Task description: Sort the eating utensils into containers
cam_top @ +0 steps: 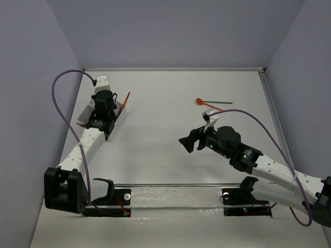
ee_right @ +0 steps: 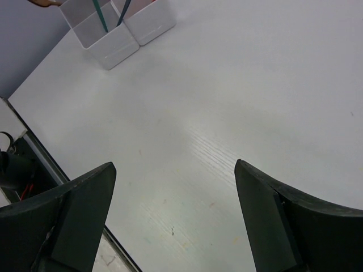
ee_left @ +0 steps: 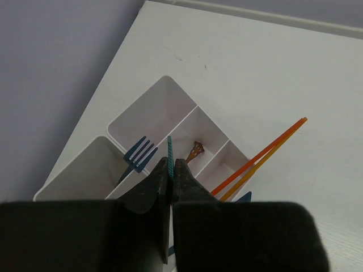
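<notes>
Utensil sorting: left gripper clamps thin teal plastic stick above white compartmented plastic tray.
Right gripper hangs jaws wide apart over white table, holding nothing; small orange-red spoon lies well apart from tray.

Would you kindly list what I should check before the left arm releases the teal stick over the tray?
1. Left hand shut on teal stick: ok.
2. Stick held over the tray: ok.
3. Stick tip clear of the dividers: cannot tell.
4. Right hand open, empty, away from the tray: ok.
5. All pieces sorted: not ok; orange spoon and green stick lie on the table beyond the right hand.
</notes>
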### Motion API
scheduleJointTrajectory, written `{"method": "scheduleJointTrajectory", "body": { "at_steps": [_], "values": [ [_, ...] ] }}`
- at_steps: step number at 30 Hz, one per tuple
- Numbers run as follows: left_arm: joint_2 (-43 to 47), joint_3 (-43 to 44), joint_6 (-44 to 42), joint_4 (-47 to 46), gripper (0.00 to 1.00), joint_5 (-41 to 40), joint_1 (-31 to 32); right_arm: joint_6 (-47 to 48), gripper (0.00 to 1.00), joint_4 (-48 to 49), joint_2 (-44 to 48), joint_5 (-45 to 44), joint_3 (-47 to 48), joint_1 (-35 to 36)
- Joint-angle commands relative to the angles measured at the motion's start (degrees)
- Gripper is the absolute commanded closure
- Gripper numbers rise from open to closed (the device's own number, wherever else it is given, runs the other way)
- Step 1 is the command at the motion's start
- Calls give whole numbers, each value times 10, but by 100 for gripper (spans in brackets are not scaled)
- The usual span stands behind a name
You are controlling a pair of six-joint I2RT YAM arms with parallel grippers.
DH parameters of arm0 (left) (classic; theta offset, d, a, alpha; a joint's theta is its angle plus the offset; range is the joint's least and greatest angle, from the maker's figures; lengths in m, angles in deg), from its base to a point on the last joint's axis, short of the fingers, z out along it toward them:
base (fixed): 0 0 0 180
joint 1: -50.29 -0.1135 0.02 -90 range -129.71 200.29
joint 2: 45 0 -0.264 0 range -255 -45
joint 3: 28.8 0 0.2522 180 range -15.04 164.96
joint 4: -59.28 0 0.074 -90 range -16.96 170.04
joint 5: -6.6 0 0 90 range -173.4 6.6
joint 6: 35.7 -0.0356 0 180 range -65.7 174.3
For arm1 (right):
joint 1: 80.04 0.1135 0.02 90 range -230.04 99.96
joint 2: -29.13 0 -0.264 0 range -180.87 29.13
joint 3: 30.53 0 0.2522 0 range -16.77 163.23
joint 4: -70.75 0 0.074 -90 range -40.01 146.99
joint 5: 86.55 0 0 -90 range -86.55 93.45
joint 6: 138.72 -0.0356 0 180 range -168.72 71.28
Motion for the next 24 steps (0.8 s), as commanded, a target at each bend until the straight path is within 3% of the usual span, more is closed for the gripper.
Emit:
{"method": "scheduleJointTrajectory", "body": {
  "at_steps": [1, 3, 4, 7, 10, 18, 24],
  "values": [
    [-12, -3, -2, -43, 84, -11, -2, 2, 9, 16, 14, -20, 0, 6],
    [-8, -2, 2, -40, 74, -16, -2, 2, 9, 16, 16, -25, 0, 6],
    [-5, -3, 2, -41, 62, -18, -2, 2, 9, 16, 16, -26, -1, 6],
    [8, -7, 5, -45, 43, -13, -2, 4, 9, 16, 14, -31, -1, 6],
    [16, -4, 12, -40, 33, -1, -2, 6, 9, 16, 11, -40, -2, 6],
    [79, 29, 39, -1, 20, 53, 36, 9, 13, 16, -11, -84, -5, 6],
    [172, 52, 88, 69, 18, 174, 82, 6, 29, 5, -51, -99, 5, -25]
  ]
}}
